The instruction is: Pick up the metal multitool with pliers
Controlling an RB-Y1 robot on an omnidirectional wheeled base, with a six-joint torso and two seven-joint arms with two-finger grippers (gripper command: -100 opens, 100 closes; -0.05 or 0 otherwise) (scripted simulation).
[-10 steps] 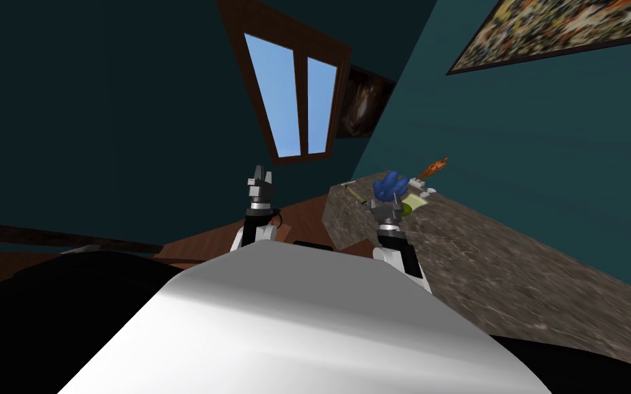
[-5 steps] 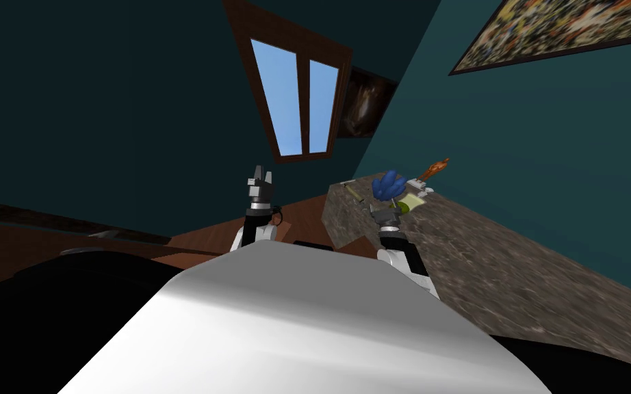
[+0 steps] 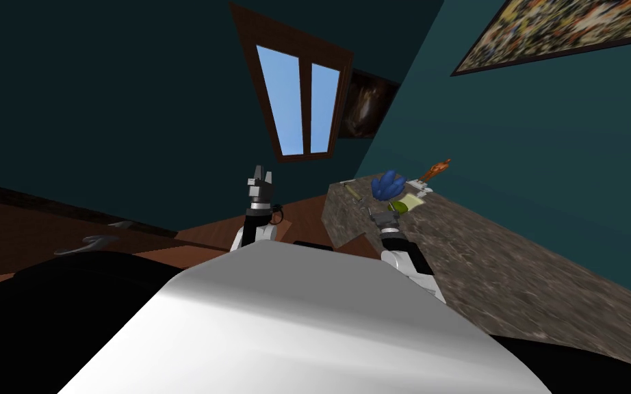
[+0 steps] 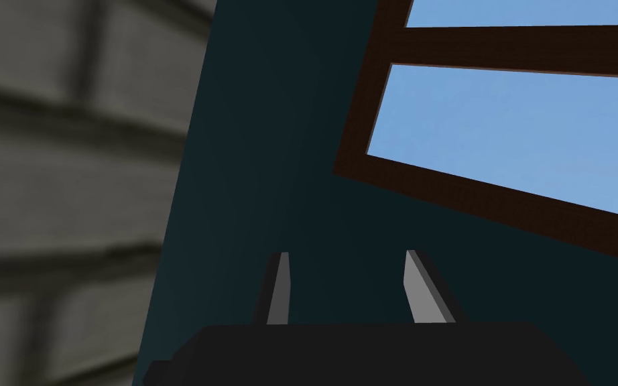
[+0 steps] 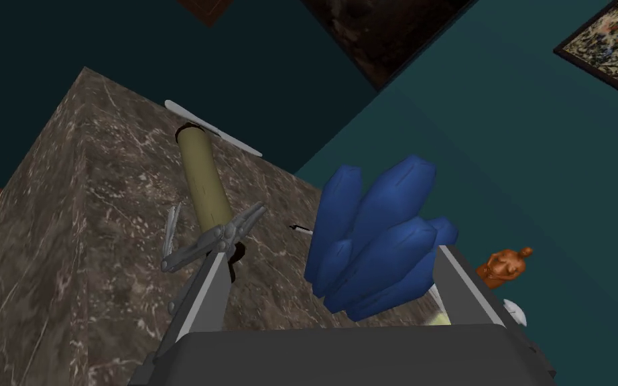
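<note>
Right arm stretched forward, just right of centre in the head view, with the right gripper [image 5: 333,249] out over the end of the brown veined marble counter [image 5: 66,234]. Fingers spread wide, gripping nothing. Grey metal multitool with pliers [image 5: 210,240] lying flat on the stone right at one fingertip, can't tell if touching. Handles splayed, pliers nose just beside the near end of a tan cylinder [image 5: 204,177]. Chunky blue crystal cluster [image 5: 375,241] standing beyond the gap between the fingers. Small orange figurine [image 5: 504,263] further back by the teal wall. Thin white blade-like strip [image 5: 214,127] just past the cylinder's far end, pretty close to the counter's end edge. Reddish wood floor [image 3: 293,212] past that edge, and lots of bare stone running toward the lower right of the head view. Left gripper [image 3: 259,179] held up mid-frame, pointing upward, fingers parted, nothing between them.
</note>
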